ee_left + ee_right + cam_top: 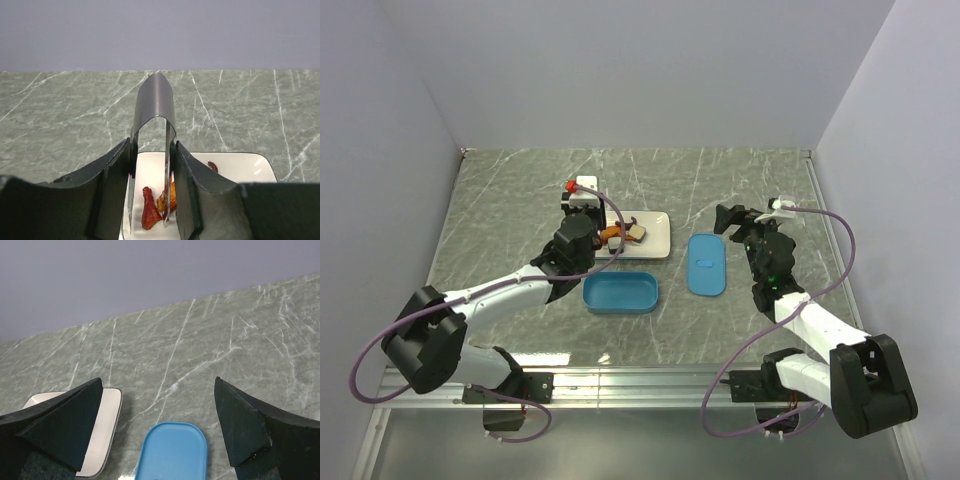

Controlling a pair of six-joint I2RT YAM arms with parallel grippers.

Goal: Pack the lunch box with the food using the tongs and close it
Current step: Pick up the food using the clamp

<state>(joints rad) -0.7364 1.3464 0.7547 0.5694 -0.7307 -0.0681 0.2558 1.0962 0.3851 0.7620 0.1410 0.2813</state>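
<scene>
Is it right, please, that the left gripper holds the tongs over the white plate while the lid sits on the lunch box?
The lid lies on the table beside the open lunch box; the top external view shows it. The rest stands.

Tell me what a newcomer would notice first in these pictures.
The bright blue lunch box sits open front and centre, its lid lying flat to its right. Behind it, the left hand grips metal tongs over food on a white plate. The right hand hangs open near the lid.
</scene>
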